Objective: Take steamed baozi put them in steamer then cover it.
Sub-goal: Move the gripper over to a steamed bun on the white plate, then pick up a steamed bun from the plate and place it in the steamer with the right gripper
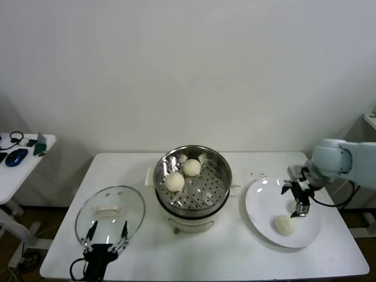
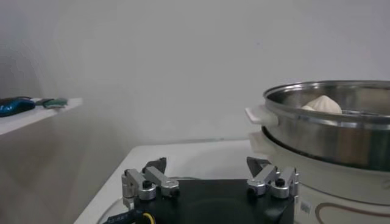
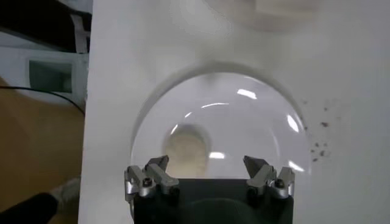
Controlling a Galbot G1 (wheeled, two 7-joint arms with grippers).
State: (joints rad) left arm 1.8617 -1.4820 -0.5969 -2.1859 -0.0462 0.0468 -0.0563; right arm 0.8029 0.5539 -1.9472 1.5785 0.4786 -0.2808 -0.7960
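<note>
The steel steamer (image 1: 205,191) stands mid-table on its white base and holds two baozi (image 1: 175,181) (image 1: 192,167). It also shows in the left wrist view (image 2: 329,131) with a baozi (image 2: 323,105) peeking over the rim. The white plate (image 1: 264,200) at the right holds one baozi (image 1: 285,224) and a second, partly hidden one (image 1: 292,205). My right gripper (image 1: 299,207) hangs open just above the plate; its wrist view shows the jaws (image 3: 206,163) apart over the plate (image 3: 244,122), with a baozi (image 3: 186,149) below. The glass cover (image 1: 110,214) lies at the front left. My left gripper (image 1: 106,238) (image 2: 206,164) is open and empty at the cover's near edge.
A small white side table (image 1: 35,161) with a mouse and small items stands at the far left. The white wall is close behind the table. The right arm's cable hangs past the table's right edge.
</note>
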